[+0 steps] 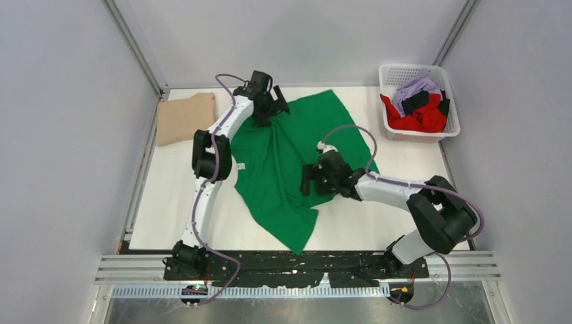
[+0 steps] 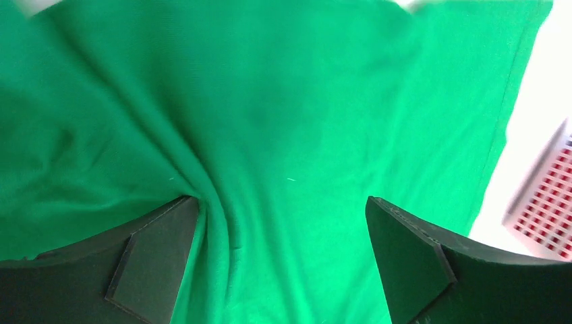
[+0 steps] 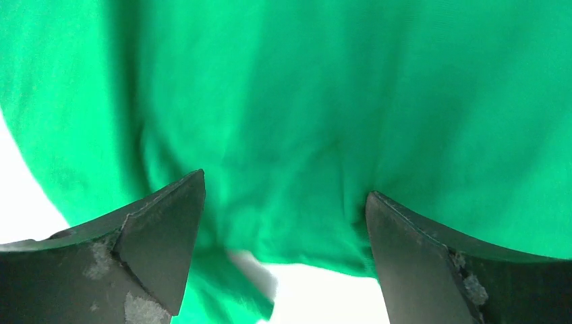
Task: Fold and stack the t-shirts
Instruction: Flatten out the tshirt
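The bright green t-shirt (image 1: 276,169) lies crumpled and partly spread on the white table, its small white neck label near the left arm. My left gripper (image 1: 264,116) is open over the shirt's far edge, and green cloth (image 2: 283,135) fills its wrist view between the fingers. My right gripper (image 1: 311,181) is open at the shirt's right side, over its hem (image 3: 303,250), holding nothing. A folded tan t-shirt (image 1: 184,118) lies at the far left. Red (image 1: 419,118), lilac (image 1: 415,88) and black (image 1: 419,101) shirts sit in the basket.
The white lattice basket (image 1: 450,101) stands at the far right corner; it also shows at the right edge of the left wrist view (image 2: 546,202). Metal frame posts rise at both far corners. White tabletop (image 1: 168,202) shows left and right of the green shirt.
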You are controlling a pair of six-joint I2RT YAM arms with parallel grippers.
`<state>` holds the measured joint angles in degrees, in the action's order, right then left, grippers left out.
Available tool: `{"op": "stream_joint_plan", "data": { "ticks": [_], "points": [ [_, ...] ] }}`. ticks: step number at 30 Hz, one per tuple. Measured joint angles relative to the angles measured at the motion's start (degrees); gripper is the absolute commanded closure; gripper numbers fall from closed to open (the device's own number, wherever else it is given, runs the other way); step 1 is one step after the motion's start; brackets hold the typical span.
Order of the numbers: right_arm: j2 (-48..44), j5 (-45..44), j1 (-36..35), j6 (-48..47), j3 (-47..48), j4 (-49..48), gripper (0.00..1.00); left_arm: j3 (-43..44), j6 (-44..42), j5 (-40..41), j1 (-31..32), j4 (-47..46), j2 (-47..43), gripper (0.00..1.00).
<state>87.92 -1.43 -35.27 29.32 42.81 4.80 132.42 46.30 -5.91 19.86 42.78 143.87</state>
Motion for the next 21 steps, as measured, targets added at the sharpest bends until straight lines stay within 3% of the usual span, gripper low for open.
{"op": "stream_joint_plan", "data": {
  "ticks": [4,8,15,21],
  "points": [
    [-2.45,5.01,-10.25,0.11,-2.21,0.20,0.05,5.07,0.46,-4.98,0.00,-0.57,4.26,0.01],
    [-3.23,8.07,-13.00,-0.83,-2.05,2.60,0.05,-3.58,-0.22,-7.37,0.00,-4.79,0.31,0.01],
    [-6.12,7.45,-9.53,-3.08,2.64,8.85,0.05,-17.49,-6.08,-6.97,0.00,-4.44,-10.62,0.01],
    [-8.26,5.11,2.19,-3.28,5.64,9.14,0.05,-39.54,-9.75,-3.69,0.07,-7.82,-32.37,0.01]
  ]
}}
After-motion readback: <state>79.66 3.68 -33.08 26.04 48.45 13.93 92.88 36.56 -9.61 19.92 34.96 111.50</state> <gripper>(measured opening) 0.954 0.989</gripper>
